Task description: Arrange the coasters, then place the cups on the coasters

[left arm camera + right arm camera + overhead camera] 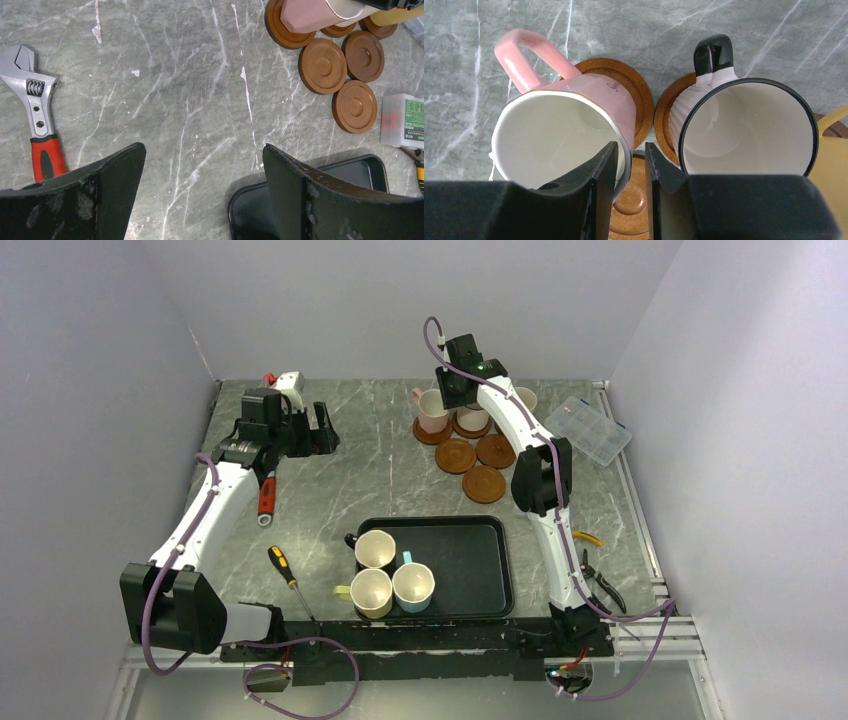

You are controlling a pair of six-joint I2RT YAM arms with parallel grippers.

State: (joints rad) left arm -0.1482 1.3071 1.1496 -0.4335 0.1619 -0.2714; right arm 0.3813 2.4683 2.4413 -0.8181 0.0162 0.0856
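Note:
At the back right, several reddish-brown coasters [455, 456] lie in a cluster. A pink cup [599, 95] stands on one coaster [624, 75], and a white cup with a dark handle [744, 125] on the coaster beside it. A yellow cup [831, 165] shows at the right edge. My right gripper [631, 150] straddles the pink cup's wall, one finger inside, the other outside with a gap to the wall: open. Three cups [375, 549] stand in the black tray [500, 570]. My left gripper [204, 165] hangs open over bare table left of the coasters [322, 66].
A red-handled wrench [267, 498] lies under the left arm. A screwdriver [285, 570] lies left of the tray. A clear plastic box [587, 430] sits at the back right edge. Pliers [600, 585] lie by the right arm's base.

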